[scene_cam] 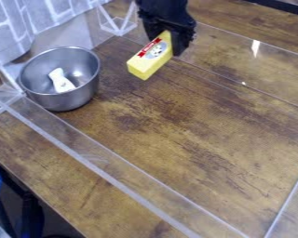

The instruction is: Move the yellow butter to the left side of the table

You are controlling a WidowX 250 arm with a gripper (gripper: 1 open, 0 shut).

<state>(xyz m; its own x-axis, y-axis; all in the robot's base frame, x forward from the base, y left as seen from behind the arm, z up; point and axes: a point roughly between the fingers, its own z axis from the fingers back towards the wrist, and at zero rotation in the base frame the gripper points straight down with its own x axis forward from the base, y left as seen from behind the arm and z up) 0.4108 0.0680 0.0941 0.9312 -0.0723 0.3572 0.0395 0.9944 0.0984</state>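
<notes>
The yellow butter (148,57), a bright yellow stick with a white label marked in red, hangs tilted just above the dark wood table (177,130) near its far edge. My black gripper (168,37) comes down from the top of the view and is shut on the butter's upper end. The butter's lower end points toward the metal bowl (60,78), with a gap of bare wood between them.
The metal bowl holds a small white object (60,78). Clear plastic strips (101,167) run along the table's front and left edges. A white tiled wall and a clear plastic stand (108,19) stand behind the bowl.
</notes>
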